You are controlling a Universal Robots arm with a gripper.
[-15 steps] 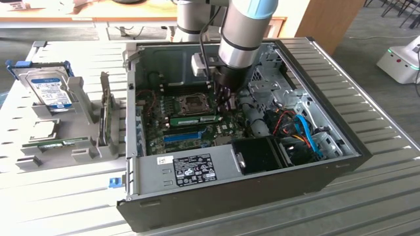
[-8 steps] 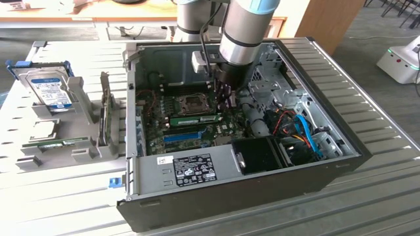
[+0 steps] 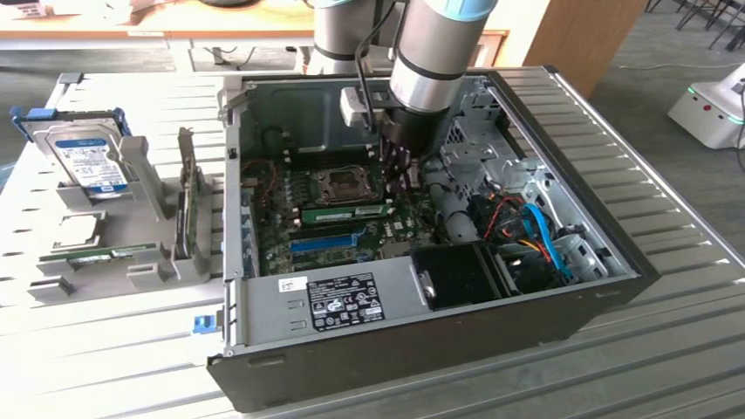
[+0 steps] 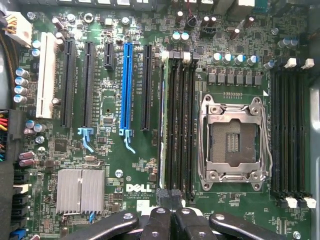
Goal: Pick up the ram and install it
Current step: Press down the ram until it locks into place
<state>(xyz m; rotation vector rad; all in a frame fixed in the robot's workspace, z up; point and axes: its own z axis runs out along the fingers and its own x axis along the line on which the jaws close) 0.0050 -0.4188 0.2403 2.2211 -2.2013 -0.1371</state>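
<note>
Ram [image 4: 162, 125] in slot — lower end hidden behind tool [image 4: 169, 194].

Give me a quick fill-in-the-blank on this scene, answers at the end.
1. The ram with the pale label stands inside the computer ____.
2. The gripper's fingertips are together, so it is ____, not open.
3. The long slot unlike the black and white ones is ____.
4. The brand printed on the board is ____.

Missing words: case; shut; blue; DELL.

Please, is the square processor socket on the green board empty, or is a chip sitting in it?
Empty: inside the metal frame of the socket, the bare contact field is visible, with no chip covering it.
</note>
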